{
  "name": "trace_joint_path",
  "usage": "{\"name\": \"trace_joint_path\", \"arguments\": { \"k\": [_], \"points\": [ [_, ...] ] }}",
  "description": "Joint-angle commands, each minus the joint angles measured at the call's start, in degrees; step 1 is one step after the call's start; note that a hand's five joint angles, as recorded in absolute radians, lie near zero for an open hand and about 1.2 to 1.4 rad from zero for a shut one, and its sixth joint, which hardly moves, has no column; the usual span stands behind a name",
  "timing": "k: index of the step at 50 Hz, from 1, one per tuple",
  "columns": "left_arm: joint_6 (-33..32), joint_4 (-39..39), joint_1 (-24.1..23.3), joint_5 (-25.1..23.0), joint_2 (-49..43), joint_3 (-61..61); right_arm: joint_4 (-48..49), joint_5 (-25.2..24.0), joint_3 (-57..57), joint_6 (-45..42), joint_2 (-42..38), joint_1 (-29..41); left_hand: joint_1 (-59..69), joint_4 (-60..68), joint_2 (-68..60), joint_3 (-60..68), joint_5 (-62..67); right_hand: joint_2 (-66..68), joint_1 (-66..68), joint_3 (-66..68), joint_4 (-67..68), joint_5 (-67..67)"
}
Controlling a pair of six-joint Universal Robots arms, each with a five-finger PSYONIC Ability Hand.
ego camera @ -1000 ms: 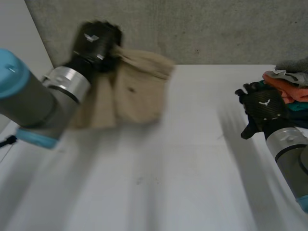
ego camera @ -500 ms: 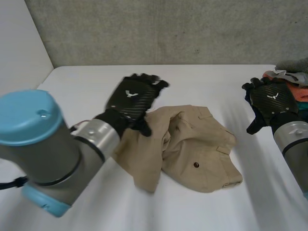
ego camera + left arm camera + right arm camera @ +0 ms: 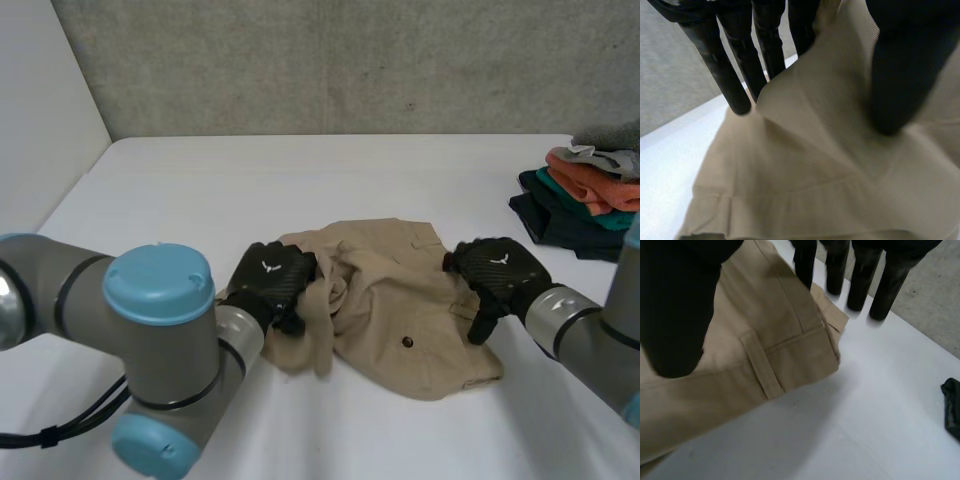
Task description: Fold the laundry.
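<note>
Crumpled beige trousers [image 3: 400, 310] lie in the middle of the white table [image 3: 300, 180]. My left hand [image 3: 272, 285] sits on their left edge. In the left wrist view a raised fold of the beige cloth [image 3: 815, 165] stands pinched between the fingers [image 3: 740, 60] and the thumb. My right hand [image 3: 497, 272] rests at the trousers' right edge, by the waistband. In the right wrist view its fingers [image 3: 885, 285] hang straight and open just past the waistband corner and belt loop [image 3: 780, 360], holding nothing.
A stack of folded clothes [image 3: 585, 190], orange, teal and dark, sits at the table's far right edge; a dark piece [image 3: 952, 405] of it shows in the right wrist view. A concrete wall runs along the back, and a white wall along the left.
The trousers, held up at the back left a second ago, now lie on the table. My left hand dropped to their left edge; my right hand came from the stack to their right edge.
</note>
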State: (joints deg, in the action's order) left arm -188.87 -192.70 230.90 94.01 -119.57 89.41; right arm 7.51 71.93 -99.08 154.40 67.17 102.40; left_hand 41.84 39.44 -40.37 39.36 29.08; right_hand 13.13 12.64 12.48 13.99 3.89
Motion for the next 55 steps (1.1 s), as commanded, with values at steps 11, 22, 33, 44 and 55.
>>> {"name": "trace_joint_path", "arguments": {
  "k": [11, 22, 33, 44, 55],
  "points": [
    [-0.7, -2.2, 0.2, 4.1, 14.6, -0.6, 1.6, 0.2, 4.3, -0.6, 6.4, 0.6, 38.2, 40.6, -39.6, 40.6, 40.9, 66.9, 67.4, 67.5, 66.0, 66.1],
    [-0.5, 6.4, 0.4, 1.2, 30.6, -1.0, -15.0, -0.7, 12.8, -0.9, 22.1, 0.3, 38.2, 40.6, -39.6, 40.6, 40.9, 66.9, 67.4, 67.5, 66.0, 66.1],
    [-0.1, 6.0, 9.3, -2.0, 16.1, -4.1, -15.5, -1.4, 23.0, -5.4, 6.1, 3.2, 38.2, 40.6, -39.6, 40.6, 40.9, 66.9, 67.4, 67.5, 66.0, 66.1],
    [-1.2, -2.3, 11.3, -1.8, -8.6, -27.3, 7.0, 18.6, 37.8, -7.1, -17.2, 10.0, -28.2, -25.8, 26.8, -25.8, -25.5, -3.1, -2.6, -2.5, -4.0, -3.9],
    [-1.4, -4.1, 14.0, -2.4, 7.0, -12.0, 4.3, 10.2, 20.2, -6.5, -0.1, 10.2, -26.4, -24.0, 24.9, -23.9, -23.7, -3.1, -2.6, -2.5, -4.0, -3.9]
  ]
}}
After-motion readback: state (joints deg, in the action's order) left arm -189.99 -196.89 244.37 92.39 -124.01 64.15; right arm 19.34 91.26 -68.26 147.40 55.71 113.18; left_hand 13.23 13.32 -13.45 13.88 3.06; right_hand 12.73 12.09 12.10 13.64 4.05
